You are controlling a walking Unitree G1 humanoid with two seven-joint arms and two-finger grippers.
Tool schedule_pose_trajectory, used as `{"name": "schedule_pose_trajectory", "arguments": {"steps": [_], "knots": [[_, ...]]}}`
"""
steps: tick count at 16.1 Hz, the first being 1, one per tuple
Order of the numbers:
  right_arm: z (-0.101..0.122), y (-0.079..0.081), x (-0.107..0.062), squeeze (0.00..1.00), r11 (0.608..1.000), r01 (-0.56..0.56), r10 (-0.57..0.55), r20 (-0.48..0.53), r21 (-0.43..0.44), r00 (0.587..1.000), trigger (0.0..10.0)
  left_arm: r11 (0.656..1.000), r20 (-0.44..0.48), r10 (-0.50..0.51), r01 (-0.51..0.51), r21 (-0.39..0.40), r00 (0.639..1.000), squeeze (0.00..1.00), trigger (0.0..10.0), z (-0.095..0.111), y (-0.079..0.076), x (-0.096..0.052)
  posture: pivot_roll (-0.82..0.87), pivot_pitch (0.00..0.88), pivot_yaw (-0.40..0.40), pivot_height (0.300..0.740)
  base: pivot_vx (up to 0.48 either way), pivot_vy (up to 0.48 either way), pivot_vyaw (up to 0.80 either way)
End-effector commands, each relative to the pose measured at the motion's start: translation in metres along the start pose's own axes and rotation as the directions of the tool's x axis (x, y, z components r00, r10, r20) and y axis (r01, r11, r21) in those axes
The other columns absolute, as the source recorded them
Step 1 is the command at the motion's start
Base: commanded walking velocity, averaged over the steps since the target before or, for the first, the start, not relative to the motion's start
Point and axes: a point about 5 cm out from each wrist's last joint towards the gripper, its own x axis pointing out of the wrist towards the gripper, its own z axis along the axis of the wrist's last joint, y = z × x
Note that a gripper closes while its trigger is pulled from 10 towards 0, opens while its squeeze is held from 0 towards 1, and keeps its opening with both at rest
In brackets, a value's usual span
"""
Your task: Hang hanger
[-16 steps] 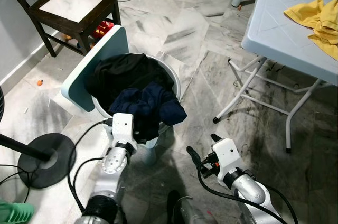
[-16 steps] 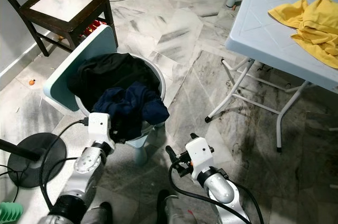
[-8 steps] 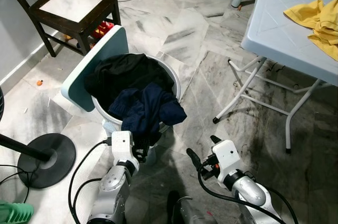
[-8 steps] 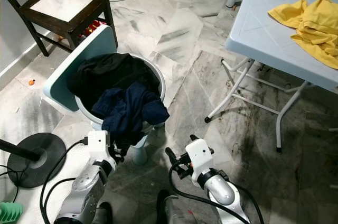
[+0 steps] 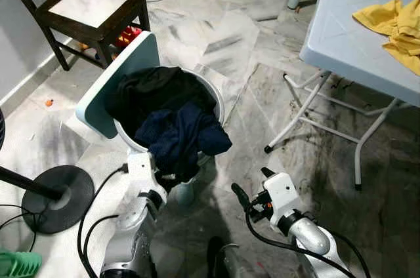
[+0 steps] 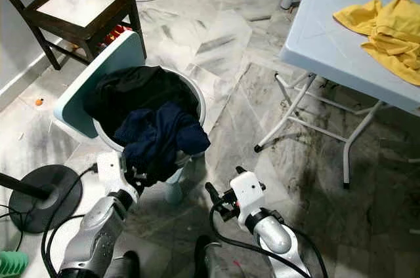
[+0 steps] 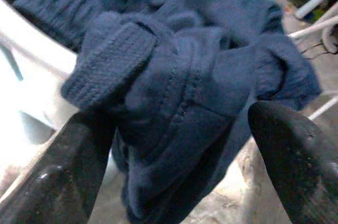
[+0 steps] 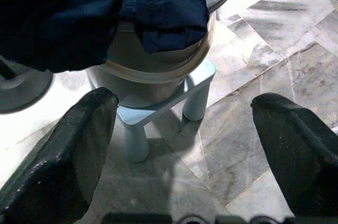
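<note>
I have the left gripper (image 7: 174,145) right up against the navy garment (image 5: 187,137) that spills over the near rim of the laundry basket (image 6: 197,104). Its two fingers (image 7: 79,171) stand spread on either side of a rolled fold of the cloth, not yet closed on it. The right gripper (image 5: 251,189) hangs released, fingers apart, lower and off to the basket's side above the marble floor (image 5: 249,94), looking at the small stool (image 8: 158,113) under the basket.

I can't make out a hanger anywhere; what sits before my left fingers is clothing. The garment looks soft, limp and light, so it will sag and drag neighbouring pieces, such as the black garment (image 5: 151,88) behind it. I judge the thick ribbed cuff (image 7: 108,55) or the bunched seam between my fingers the best hold, taken deep so the knit doesn't slip out.
</note>
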Motion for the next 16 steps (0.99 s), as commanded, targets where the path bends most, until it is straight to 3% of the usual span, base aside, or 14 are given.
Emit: {"name": "schedule_pose_trajectory", "arguments": {"steps": [1,5,9,10,11,12,13,15,16], "knots": [[-0.006,0.0,-0.005,0.0,1.0,-0.003,0.003,-0.027,0.001,1.0,10.0,0.999,-0.028,-0.021,0.02,-0.038,0.999,1.0,10.0,-0.007,-0.009,-0.006,-0.1,0.265,-0.133,0.74,0.0,0.0,0.0],[-0.006,-0.001,-0.005,0.0,1.0,-0.004,0.004,-0.03,-0.003,1.0,10.0,1.0,-0.175,0.0,-0.002,-0.011,0.985,1.0,10.0,-0.014,0.005,-0.021,-0.09,0.267,-0.135,0.74,0.0,0.0,0.0],[-0.006,0.0,-0.002,0.0,1.0,-0.017,0.017,-0.031,-0.007,0.999,10.0,0.987,-0.282,0.095,-0.127,-0.1,0.955,1.0,10.0,-0.032,0.022,-0.034,-0.08,0.262,-0.135,0.74,0.0,0.0,0.0],[-0.006,0.0,-0.002,0.0,1.0,-0.018,0.017,-0.031,-0.009,0.999,10.0,0.977,-0.259,0.117,-0.158,-0.143,0.959,1.0,10.0,-0.029,0.024,-0.035,-0.08,0.261,-0.134,0.74,0.0,0.0,0.0],[-0.007,-0.002,-0.002,0.0,1.0,-0.016,0.016,-0.034,-0.011,0.999,10.0,0.956,-0.201,0.15,-0.194,-0.221,0.968,0.83,10.0,-0.019,0.027,-0.034,-0.08,0.262,-0.138,0.74,0.0,0.0,0.0],[-0.007,-0.002,-0.003,0.0,1.0,-0.017,0.017,-0.036,-0.012,0.999,10.0,0.949,-0.167,0.159,-0.197,-0.247,0.973,0.64,10.0,-0.013,0.029,-0.033,-0.08,0.262,-0.138,0.74,0.0,0.0,0.0],[-0.008,-0.001,-0.003,0.0,1.0,-0.023,0.022,-0.039,-0.014,0.999,10.0,0.926,-0.092,0.181,-0.201,-0.319,0.979,0.33,10.0,-0.001,0.03,-0.03,-0.08,0.261,-0.139,0.74,0.0,0.0,0.0],[-0.008,0.0,-0.003,0.0,1.0,-0.024,0.024,-0.039,-0.014,0.999,10.0,0.898,-0.03,0.166,-0.164,-0.408,0.986,0.0,10.0,0.011,0.025,-0.026,-0.08,0.261,-0.138,0.74,0.0,0.0,0.0],[-0.008,0.0,-0.001,0.0,1.0,-0.025,0.025,-0.038,-0.013,0.999,10.0,0.874,0.022,0.155,-0.127,-0.469,0.988,0.0,10.0,0.021,0.019,-0.023,-0.08,0.261,-0.137,0.74,0.0,0.0,0.0]]}}
